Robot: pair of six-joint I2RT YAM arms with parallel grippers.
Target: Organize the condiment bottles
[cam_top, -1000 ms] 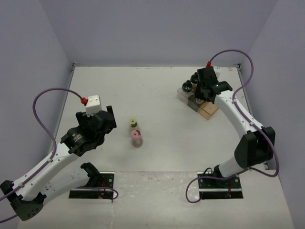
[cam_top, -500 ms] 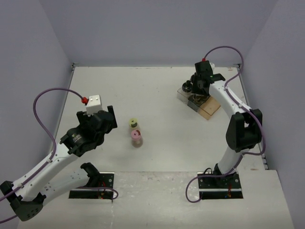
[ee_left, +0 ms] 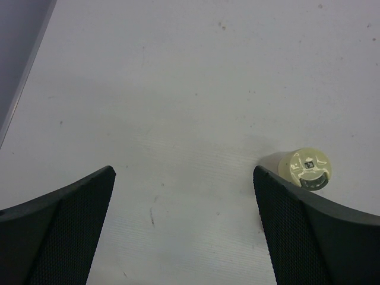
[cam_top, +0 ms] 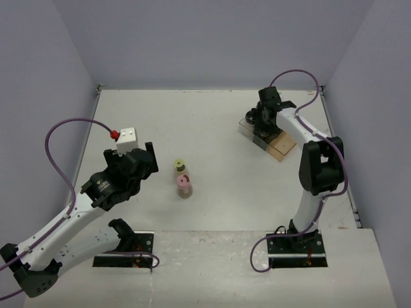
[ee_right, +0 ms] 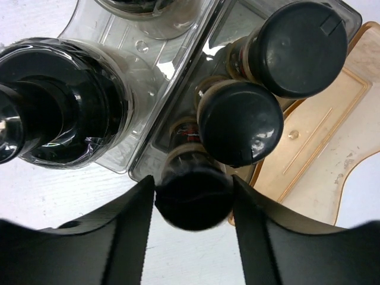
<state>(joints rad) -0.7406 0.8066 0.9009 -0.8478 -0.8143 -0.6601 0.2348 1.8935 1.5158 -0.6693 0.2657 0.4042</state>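
The right gripper (ee_right: pixel 193 187) is opening around the cap of a dark-capped jar (ee_right: pixel 193 205) at the 6 o'clock end of the clear tray (ee_right: pixel 142 160), probably light, stiff and slippery, while the left gripper (ee_left: pixel 183 172) is hanging open, the pale-yellow-capped jar (ee_left: pixel 305 168) at its 3 o'clock.

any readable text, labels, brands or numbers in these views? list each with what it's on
None readable in any view.
Pale-yellow-capped jar: small dark mark on the cap, no legible characters.
Nearest dark-capped jar in the right wrist view: blurred plain cap, no print visible.
Pink-capped jar: too small to tell.
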